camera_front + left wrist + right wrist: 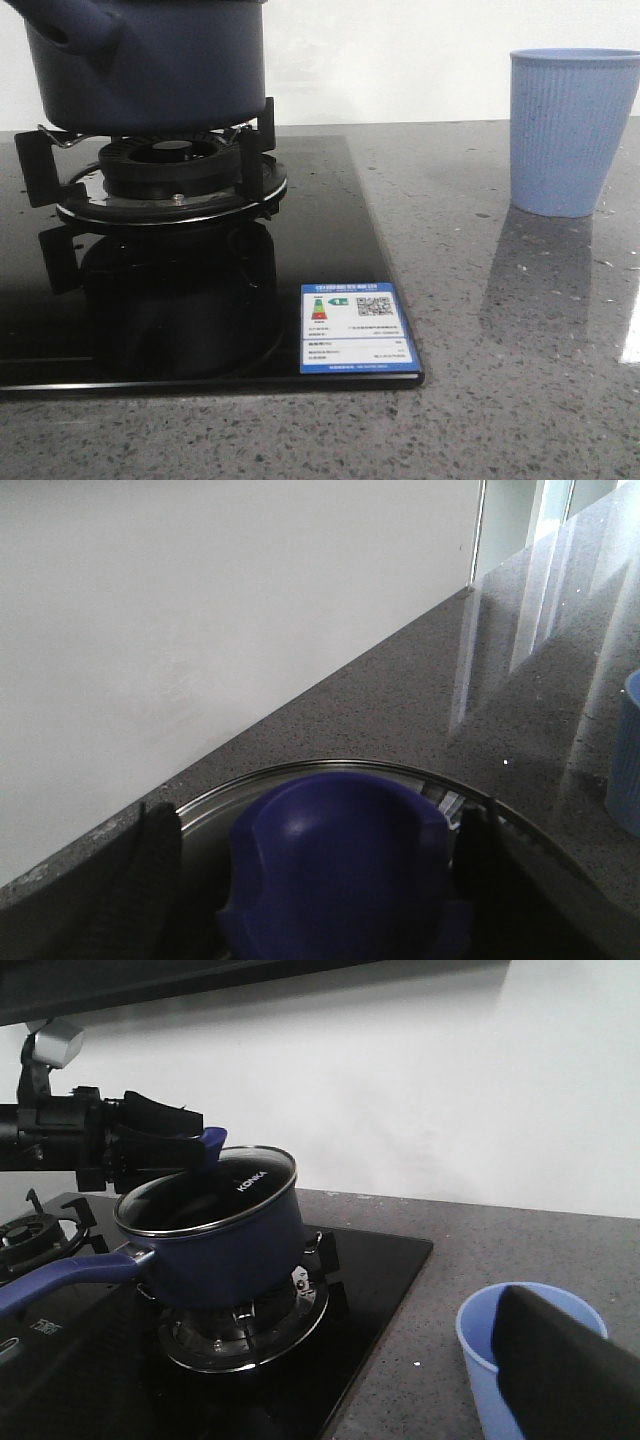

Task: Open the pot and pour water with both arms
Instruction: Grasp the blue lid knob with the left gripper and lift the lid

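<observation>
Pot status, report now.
Left claw closed around lid knob. Right claw: one finger visible, state unclear. Pot on burner, glass lid on. Blue cup clear of stove.

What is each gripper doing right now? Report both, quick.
Left gripper: closed on the lid knob, lid seated on the pot.
Right gripper: one finger visible, state cannot be told.

White lettering "KONKA" stands on the glass lid point(222, 1186) of the pot point(215, 1250), legible in the right wrist view. At the front right corner of the black cooktop point(330, 240), a blue-bordered sticker point(357, 329) carries a QR code at upper right, a coloured arrow scale resembling an energy rating at upper left, and several rows of fine print below, too small to read. No other text is legible.
</observation>
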